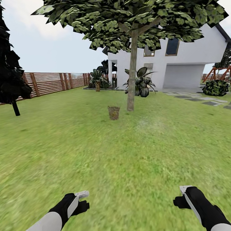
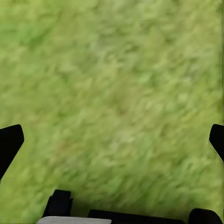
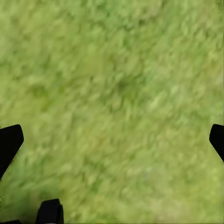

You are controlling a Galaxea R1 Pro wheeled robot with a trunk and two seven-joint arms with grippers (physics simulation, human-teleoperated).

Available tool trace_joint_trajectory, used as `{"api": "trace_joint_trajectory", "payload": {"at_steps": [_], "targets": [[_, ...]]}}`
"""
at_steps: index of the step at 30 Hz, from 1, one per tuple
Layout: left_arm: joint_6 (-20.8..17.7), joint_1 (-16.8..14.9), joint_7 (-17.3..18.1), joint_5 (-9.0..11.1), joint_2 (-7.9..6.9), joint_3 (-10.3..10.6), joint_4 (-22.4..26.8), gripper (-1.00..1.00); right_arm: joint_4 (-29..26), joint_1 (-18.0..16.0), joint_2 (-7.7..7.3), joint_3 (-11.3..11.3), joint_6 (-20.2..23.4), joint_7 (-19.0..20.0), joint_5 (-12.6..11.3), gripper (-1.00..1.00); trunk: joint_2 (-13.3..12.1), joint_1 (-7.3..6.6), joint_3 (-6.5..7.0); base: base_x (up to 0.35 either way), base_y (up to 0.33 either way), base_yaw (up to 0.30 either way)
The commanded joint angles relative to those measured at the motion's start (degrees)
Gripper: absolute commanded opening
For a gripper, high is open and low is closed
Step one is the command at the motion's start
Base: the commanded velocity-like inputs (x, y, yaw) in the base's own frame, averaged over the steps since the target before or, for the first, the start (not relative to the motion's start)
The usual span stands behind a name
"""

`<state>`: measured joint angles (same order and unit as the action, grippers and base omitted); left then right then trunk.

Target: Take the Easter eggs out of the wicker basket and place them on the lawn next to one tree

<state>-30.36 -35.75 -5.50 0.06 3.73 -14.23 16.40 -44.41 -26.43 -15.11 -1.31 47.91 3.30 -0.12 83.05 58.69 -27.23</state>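
Head view: the wicker basket (image 1: pixel 114 112) stands on the lawn (image 1: pixel 128 154) just beside the trunk of the tree (image 1: pixel 131 70), far ahead of both tools and roughly midway between them. The left tool (image 1: pixel 84 199) and right tool (image 1: pixel 180 195) hang low over bare grass. Wrist views: fingers (image 2: pixel 9 144) (image 3: pixel 9 142) spread wide, both tools empty. Basket contents too small to tell.
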Motion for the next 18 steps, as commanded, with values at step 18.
{"api": "trace_joint_trajectory", "payload": {"at_steps": [18], "targets": [[-0.32,-0.02,-0.21,0.03,0.14,-0.27,0.04,1.0,-0.06,-0.03,-0.01,-0.19,0.23,0.14,0.09,1.0,0.03,0.04,-0.07,0.343,0.0,0.0]]}}
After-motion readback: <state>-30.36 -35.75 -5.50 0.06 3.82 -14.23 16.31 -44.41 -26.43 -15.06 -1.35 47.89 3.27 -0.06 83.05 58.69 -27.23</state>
